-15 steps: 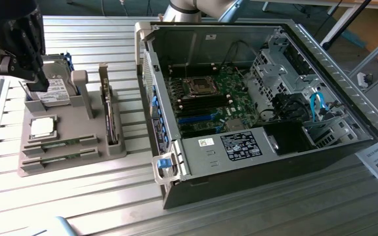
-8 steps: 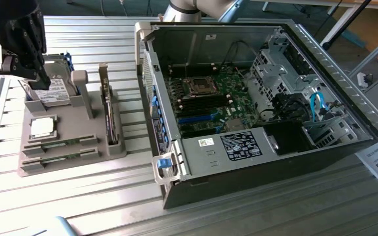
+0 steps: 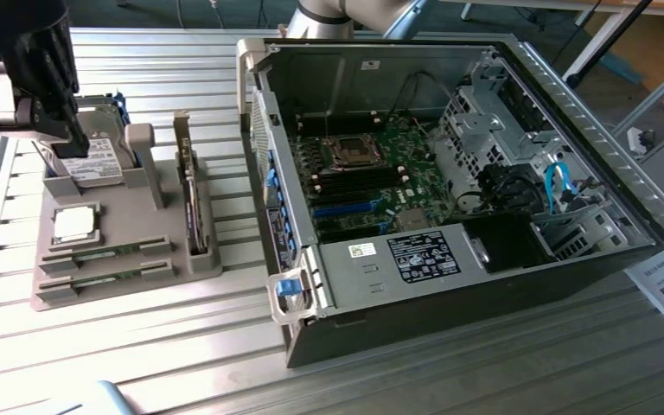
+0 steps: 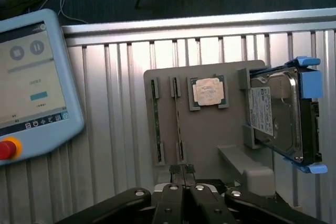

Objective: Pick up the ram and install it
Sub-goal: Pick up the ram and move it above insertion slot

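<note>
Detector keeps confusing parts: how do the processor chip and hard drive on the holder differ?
The processor chip is small and square; the hard drive is far bigger, oblong. Chip lies flat in a recess; drive stands propped up. Drive carries a white label and blue rails; chip has neither. Both silver, both on the grey holder.

No lettering anywhere is clear enough to read.

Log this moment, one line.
gripper: fingers shut, empty | near parts holder | ram: in holder slot | PC case: open
</note>
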Controlling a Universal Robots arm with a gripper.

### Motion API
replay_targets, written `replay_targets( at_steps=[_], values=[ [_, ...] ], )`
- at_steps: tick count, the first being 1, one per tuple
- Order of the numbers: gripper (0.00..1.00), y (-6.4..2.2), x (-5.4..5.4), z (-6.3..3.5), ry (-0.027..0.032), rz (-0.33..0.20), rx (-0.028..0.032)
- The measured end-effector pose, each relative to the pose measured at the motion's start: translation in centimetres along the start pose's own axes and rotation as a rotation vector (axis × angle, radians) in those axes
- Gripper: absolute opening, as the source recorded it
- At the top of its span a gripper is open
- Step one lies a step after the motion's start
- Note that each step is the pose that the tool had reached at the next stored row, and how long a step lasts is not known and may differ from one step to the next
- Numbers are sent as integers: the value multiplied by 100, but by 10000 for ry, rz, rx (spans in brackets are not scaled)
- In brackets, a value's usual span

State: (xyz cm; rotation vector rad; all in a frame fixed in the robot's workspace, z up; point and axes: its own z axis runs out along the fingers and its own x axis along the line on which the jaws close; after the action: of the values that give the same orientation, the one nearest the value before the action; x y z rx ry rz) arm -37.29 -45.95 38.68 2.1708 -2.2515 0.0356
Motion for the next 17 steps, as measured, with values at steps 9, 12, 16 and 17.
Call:
replay_targets(
  at_steps=[9,12,16,17],
  values=[
    [11,0,0,0,-8,-1114,30],
    [11,0,0,0,-8,-1102,29],
    [11,0,0,0,-13,-830,23],
    [11,0,0,0,-14,-742,21]
  ],
)
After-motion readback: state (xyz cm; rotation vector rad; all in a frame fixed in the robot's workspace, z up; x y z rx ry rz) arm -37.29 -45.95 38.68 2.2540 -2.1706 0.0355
